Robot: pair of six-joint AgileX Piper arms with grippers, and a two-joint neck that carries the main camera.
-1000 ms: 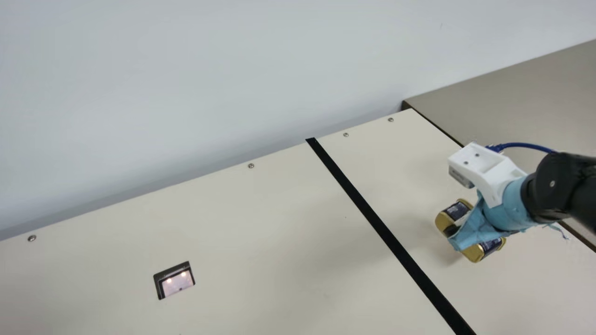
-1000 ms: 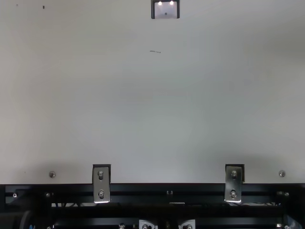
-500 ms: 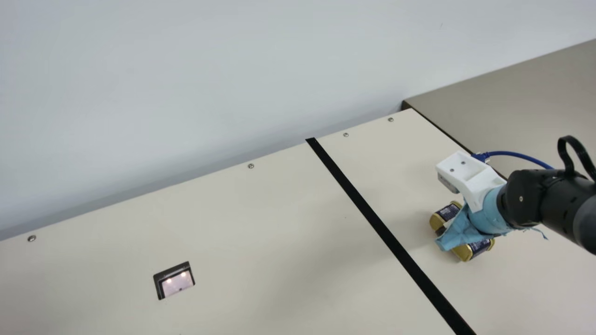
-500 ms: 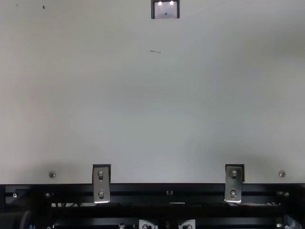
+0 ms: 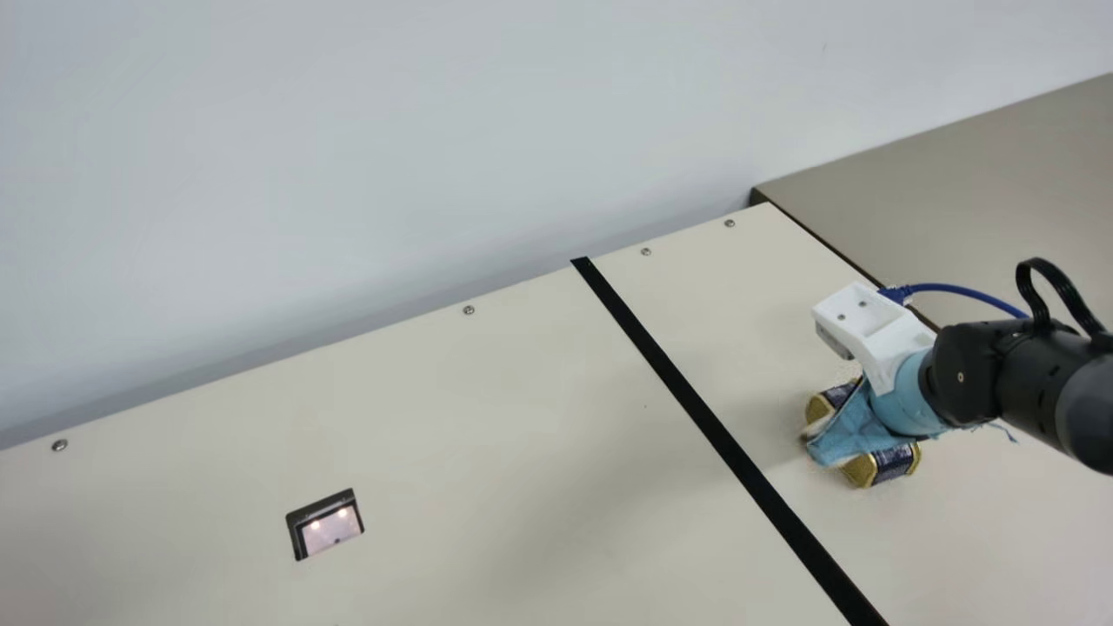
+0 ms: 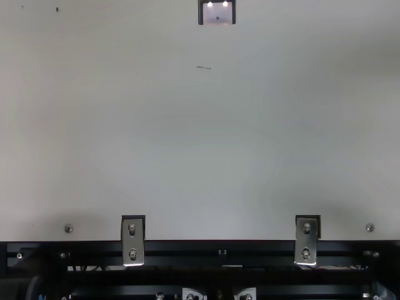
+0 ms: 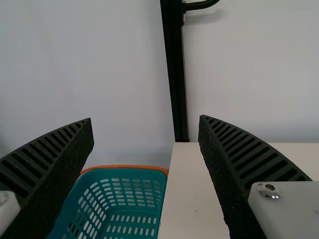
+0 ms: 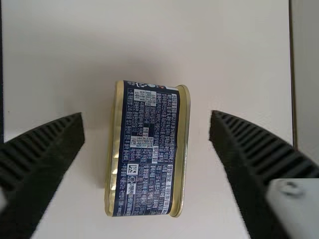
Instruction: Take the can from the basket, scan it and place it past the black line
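1. The can (image 8: 147, 149) asks nothing from the left gripper (image 7: 145, 118), which is released, with the basket (image 7: 124, 167) ahead of it; better leave that arm quiet.
2. The black line (image 5: 696, 409) runs from far to near, and the can lies on the table (image 5: 487, 417) at its right side, so the placing seems done.
3. At the right, the right gripper (image 8: 147, 115) is released, fingers apart around the can, not touching. It should rise straight and slowly, without narrowing, so no finger drags the can left.
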